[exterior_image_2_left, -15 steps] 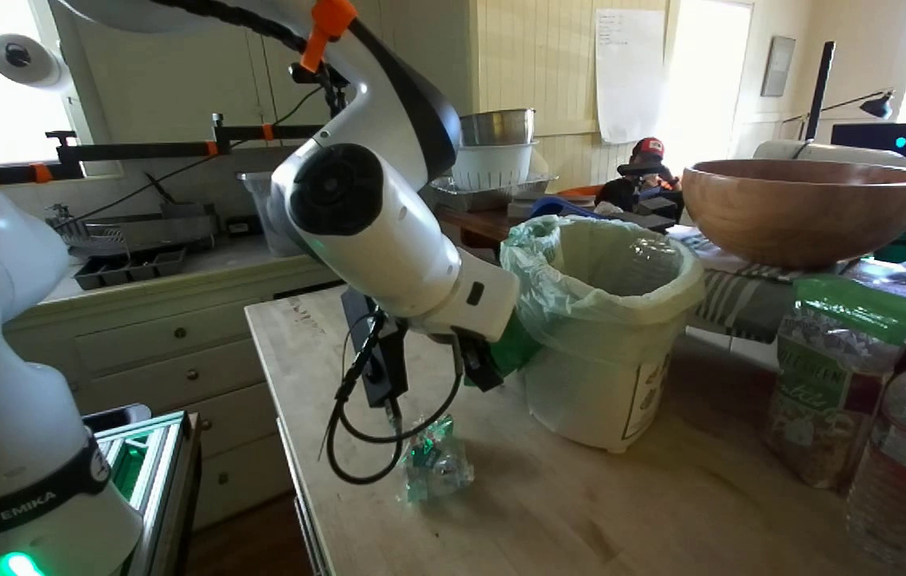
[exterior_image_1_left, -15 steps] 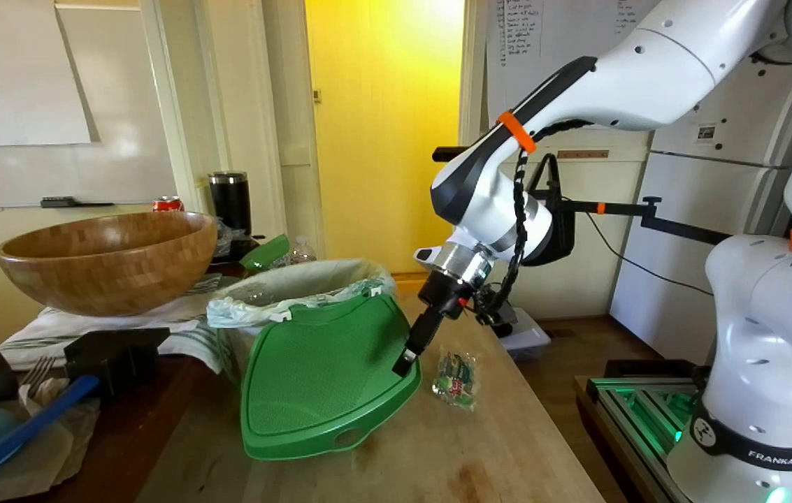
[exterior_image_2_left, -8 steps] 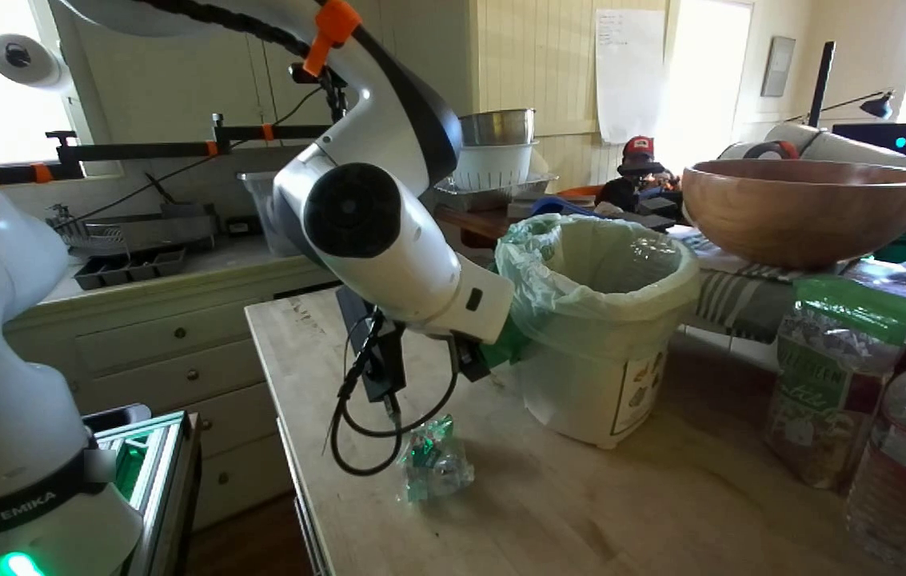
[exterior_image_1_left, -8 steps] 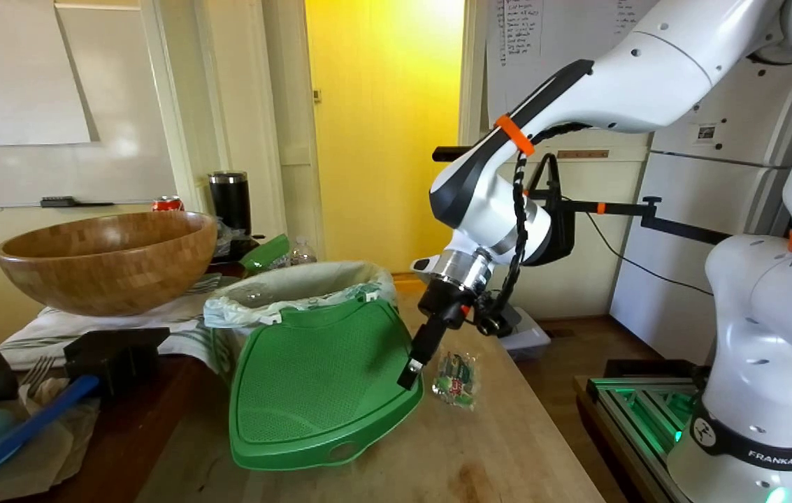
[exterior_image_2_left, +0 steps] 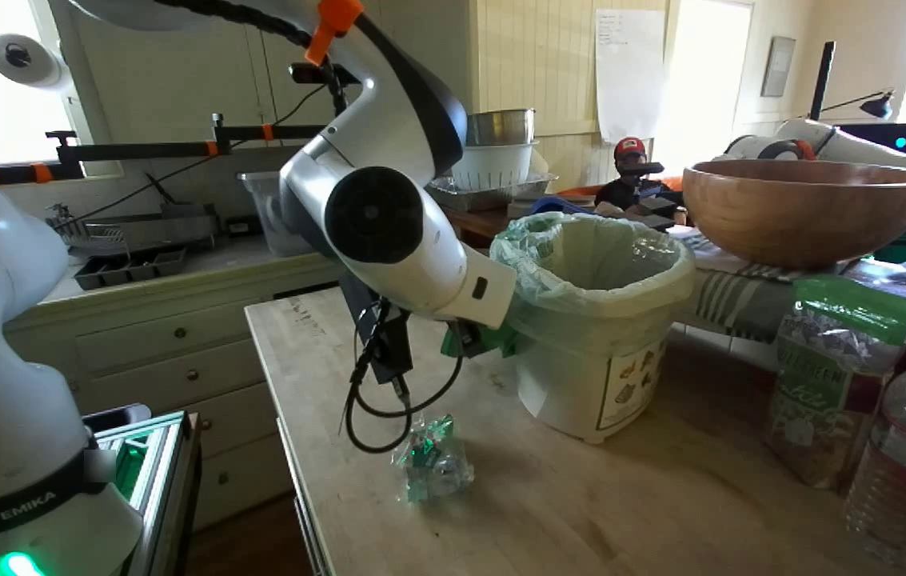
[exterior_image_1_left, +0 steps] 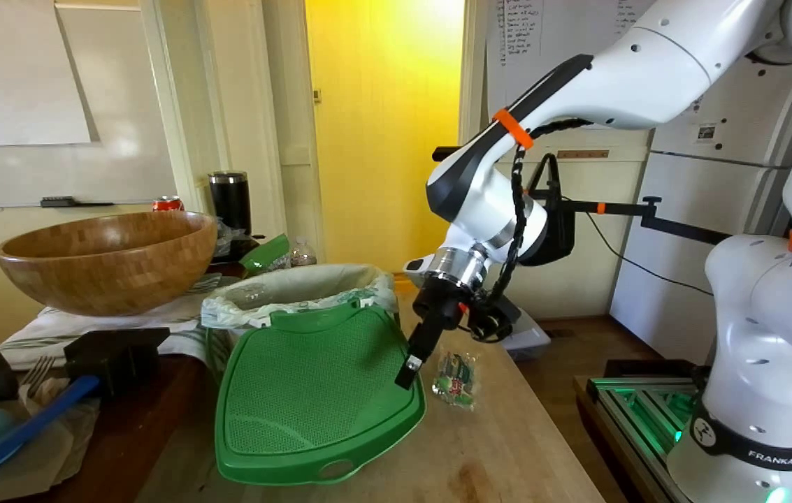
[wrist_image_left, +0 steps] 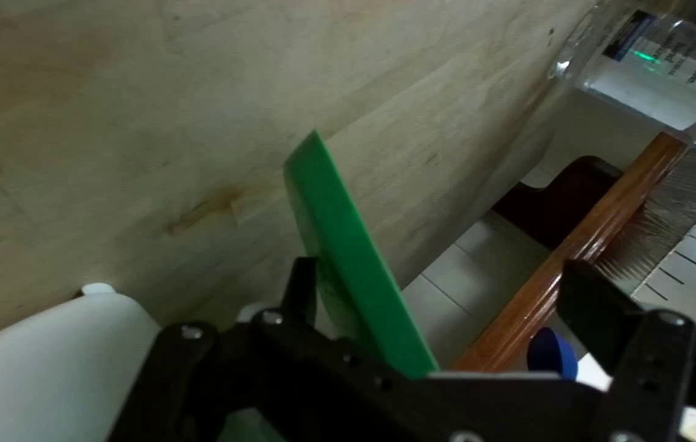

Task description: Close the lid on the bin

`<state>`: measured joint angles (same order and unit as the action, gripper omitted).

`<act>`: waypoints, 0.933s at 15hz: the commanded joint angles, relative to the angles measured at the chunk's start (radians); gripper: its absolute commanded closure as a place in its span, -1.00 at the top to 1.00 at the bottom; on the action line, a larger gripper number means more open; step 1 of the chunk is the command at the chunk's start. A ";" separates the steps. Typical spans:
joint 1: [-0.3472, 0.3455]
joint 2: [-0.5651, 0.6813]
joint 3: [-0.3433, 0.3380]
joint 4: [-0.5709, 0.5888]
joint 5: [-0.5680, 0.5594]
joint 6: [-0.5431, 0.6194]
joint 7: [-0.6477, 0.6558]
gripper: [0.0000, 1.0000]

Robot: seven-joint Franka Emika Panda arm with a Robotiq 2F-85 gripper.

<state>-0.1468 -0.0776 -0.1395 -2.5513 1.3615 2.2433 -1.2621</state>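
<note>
"So, where's the lid [exterior_image_1_left: 319, 391]?"

"Off the bin's [exterior_image_2_left: 564, 392] mouth. In an exterior view it slants down from the bin's rim, upper edge meeting that rim. Looks hinged there; can't confirm."

"Pincer [wrist_image_left: 443, 264]?"

"Spread wide, pinching nothing. Wrist view puts the lid's edge between its fingers [wrist_image_left: 303, 285], just beside one. Touching or not, can't tell."

"What fails first, by your reckoning?"

"A one-finger push, probably. With no grip, the edge could slip off and the lid drop."

"And if the finger catches?"

"Then a sideways shove is the worry. The bin looks light; it might slide or pivot on the surface [exterior_image_2_left: 564, 512] rather than let the lid rise, perhaps toward the wooden bowl [exterior_image_2_left: 808, 212] on the bin's side away from the arm [exterior_image_1_left: 619, 91]."

"Noted. Liner [exterior_image_2_left: 536, 276]?"

"Bunched over the bin's rim. Those folds could keep the lid from seating."

"Anything loose by the bin?"

"Crinkly packet [exterior_image_2_left: 437, 468] on the surface, between bin and the arm's base. A low pass might knock it."
</note>
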 commanded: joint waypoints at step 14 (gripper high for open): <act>0.014 0.006 0.030 0.040 0.026 -0.004 0.145 -0.89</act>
<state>-0.1411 -0.0721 -0.1098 -2.5207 1.3801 2.2227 -1.1887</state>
